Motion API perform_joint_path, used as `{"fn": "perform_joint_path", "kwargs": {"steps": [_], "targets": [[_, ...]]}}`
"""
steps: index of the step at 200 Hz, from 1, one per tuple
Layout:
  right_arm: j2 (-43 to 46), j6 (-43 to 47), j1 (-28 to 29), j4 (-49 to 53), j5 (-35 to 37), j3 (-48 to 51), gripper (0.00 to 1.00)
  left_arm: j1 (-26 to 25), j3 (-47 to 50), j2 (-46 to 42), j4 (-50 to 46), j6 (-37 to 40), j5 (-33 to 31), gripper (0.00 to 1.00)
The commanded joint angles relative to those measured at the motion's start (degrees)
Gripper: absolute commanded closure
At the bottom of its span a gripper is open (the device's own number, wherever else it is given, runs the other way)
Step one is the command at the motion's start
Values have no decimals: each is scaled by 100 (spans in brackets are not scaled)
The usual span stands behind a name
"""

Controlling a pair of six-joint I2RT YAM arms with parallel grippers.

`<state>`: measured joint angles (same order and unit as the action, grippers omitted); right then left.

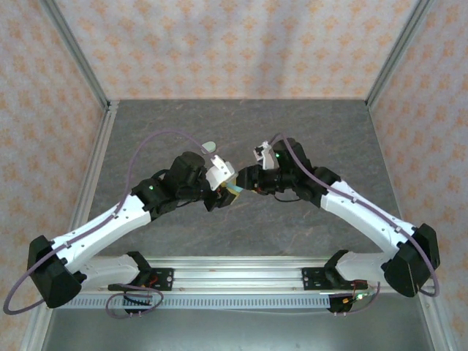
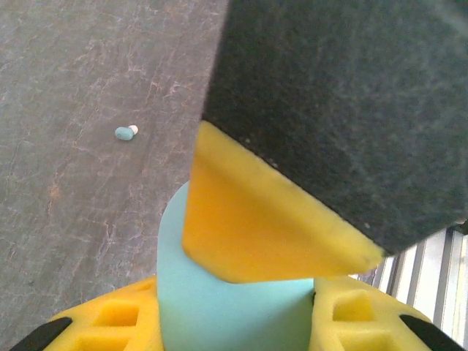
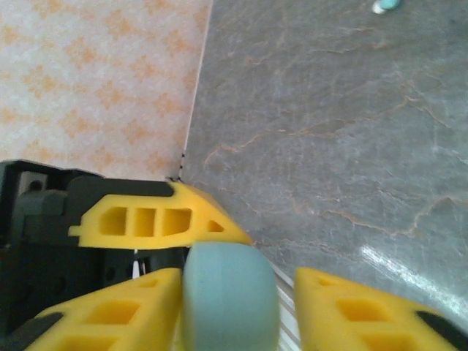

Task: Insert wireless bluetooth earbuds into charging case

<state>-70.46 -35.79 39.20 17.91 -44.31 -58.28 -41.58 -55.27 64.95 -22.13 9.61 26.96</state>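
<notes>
The charging case (image 2: 227,307) is pinched by the left claw (image 2: 234,329), the right claw's (image 3: 238,314) grip cannot be told, and one earbud (image 2: 126,132) is left uninserted on the table (image 2: 73,234).

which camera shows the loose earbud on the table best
Left wrist view: the earbud lies whole on the grey table, teal body and white tip clear. The right wrist view catches an earbud cropped at its top edge, possibly the same one.
</notes>
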Motion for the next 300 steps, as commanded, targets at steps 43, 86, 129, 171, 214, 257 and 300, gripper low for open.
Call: {"fn": "perform_joint_path", "kwargs": {"steps": [43, 86, 129, 171, 214, 257, 300], "targets": [[33, -1138, -17, -1282, -314, 283, 97, 23, -157, -409, -37, 93, -478, 41], [229, -2835, -576, -2651, -95, 794, 99, 346, 449, -1165, 659, -190, -884, 18], [94, -4212, -881, -4032, 7, 836, 99, 1088, 1009, -1603, 2186, -1062, 118, 15], [-232, -4918, -886, -4850, -80, 653, 100, 1204, 706, -963, 3016, -1435, 808, 18], [-119, -4837, -887, -4698, -41, 627, 100, 1405, 223, -167, 3487, -1775, 1607, 28], [-30, -4798, -882, -4580, -125, 616, 100, 1432, -97, 301, 3511, -1637, 2008, 36], [9, -4840, -888, -4554, -245, 581, 100, 1447, -303, 525, 3371, -1506, 2197, 45]]}}
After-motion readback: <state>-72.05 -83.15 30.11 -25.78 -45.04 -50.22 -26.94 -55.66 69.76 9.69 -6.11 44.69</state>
